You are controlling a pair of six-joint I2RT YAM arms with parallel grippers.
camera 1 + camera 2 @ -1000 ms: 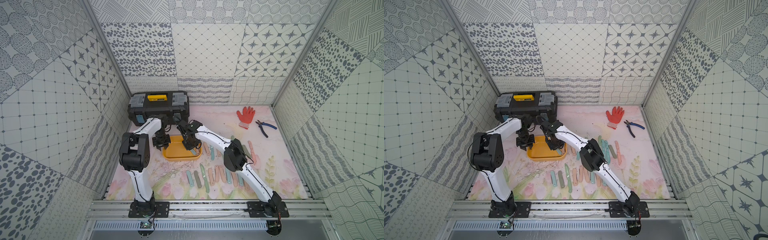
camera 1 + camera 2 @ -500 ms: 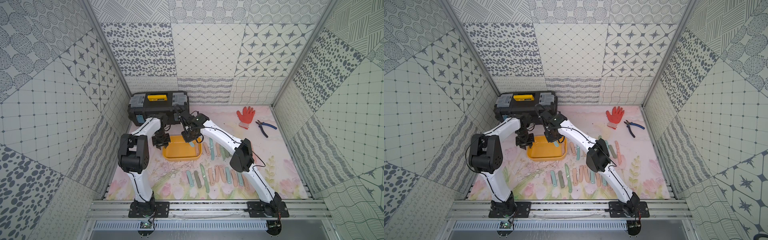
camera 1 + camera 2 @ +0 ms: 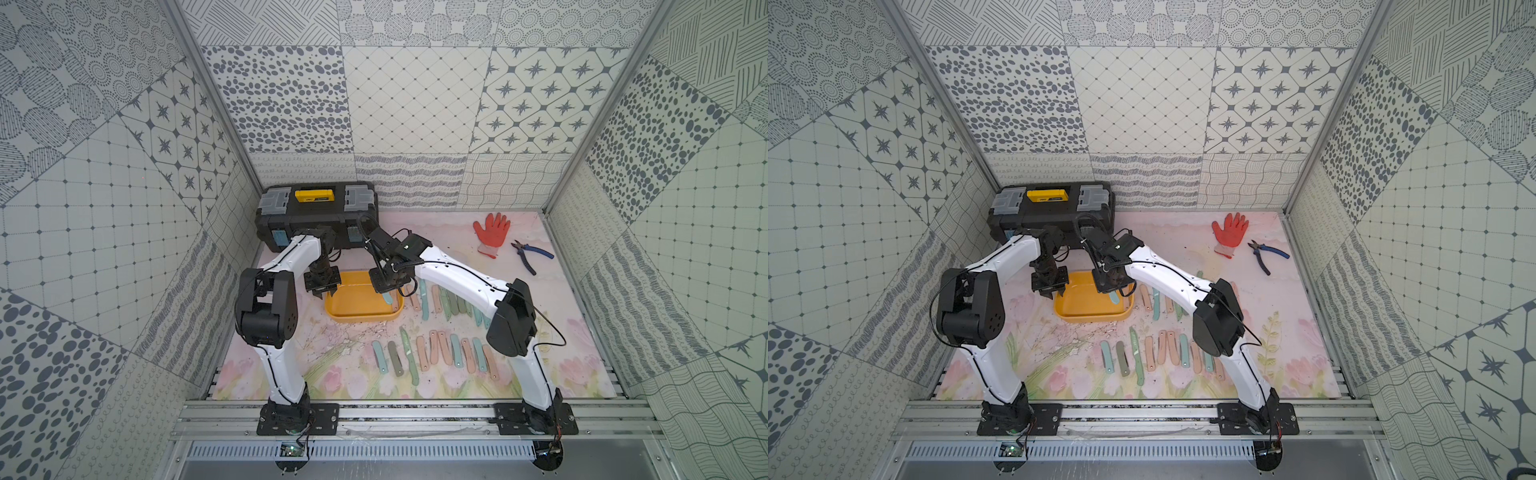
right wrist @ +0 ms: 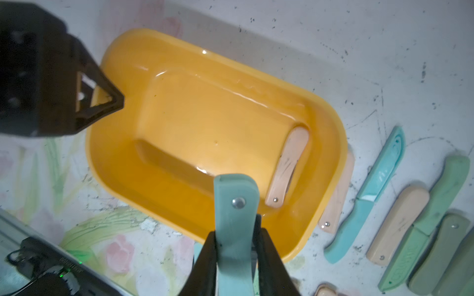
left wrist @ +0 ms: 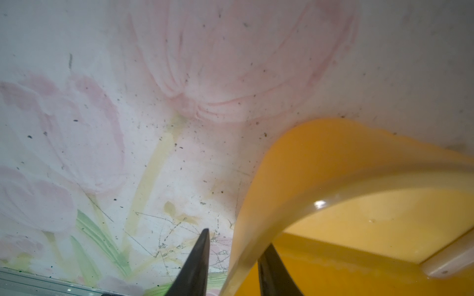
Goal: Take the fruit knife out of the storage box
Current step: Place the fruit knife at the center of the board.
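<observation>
The yellow storage box lies on the flowered mat in front of the black toolbox. My left gripper straddles the rim at the box's left corner, one finger inside and one outside, shut on it. Held above the box's right end, my right gripper is shut on a teal folded fruit knife. A peach folded knife still lies inside the box against its right wall.
The black toolbox with a yellow handle stands at the back left. An orange glove and blue-handled pliers lie at the back right. Several folded knives lie in rows right of the box and nearer the front.
My right gripper has risen out of the box with the teal knife, and its elbow has swung to the right. The left gripper has stayed on the box's rim.
</observation>
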